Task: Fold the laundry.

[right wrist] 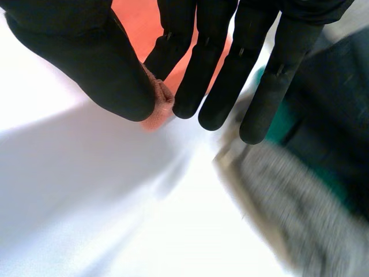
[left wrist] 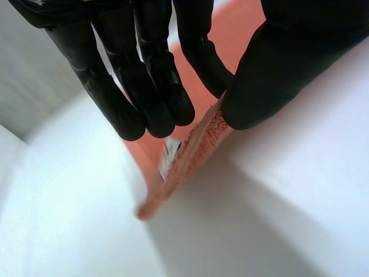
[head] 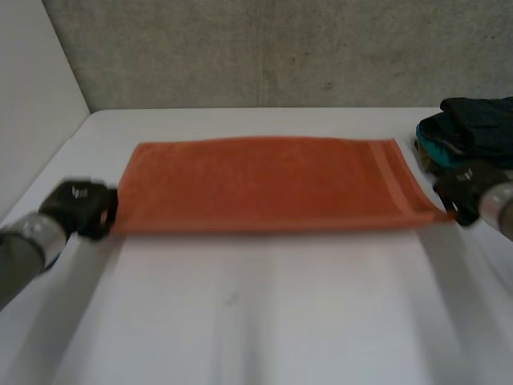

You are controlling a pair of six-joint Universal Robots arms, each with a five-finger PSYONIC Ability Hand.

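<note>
An orange towel [head: 264,184] lies spread across the middle of the white table [head: 256,313], folded in half with its near edge lifted slightly. My left hand [head: 78,207] pinches the towel's near left corner [left wrist: 199,138] between thumb and fingers [left wrist: 155,98]; a white label shows under the fold. My right hand [head: 469,186] pinches the near right corner [right wrist: 158,107] between thumb [right wrist: 98,63] and a finger.
A pile of dark and teal clothes [head: 469,128] sits at the table's far right, close beside my right hand; it also appears past that hand's fingertips [right wrist: 323,115]. A grey wall stands behind the table, a white panel at the left.
</note>
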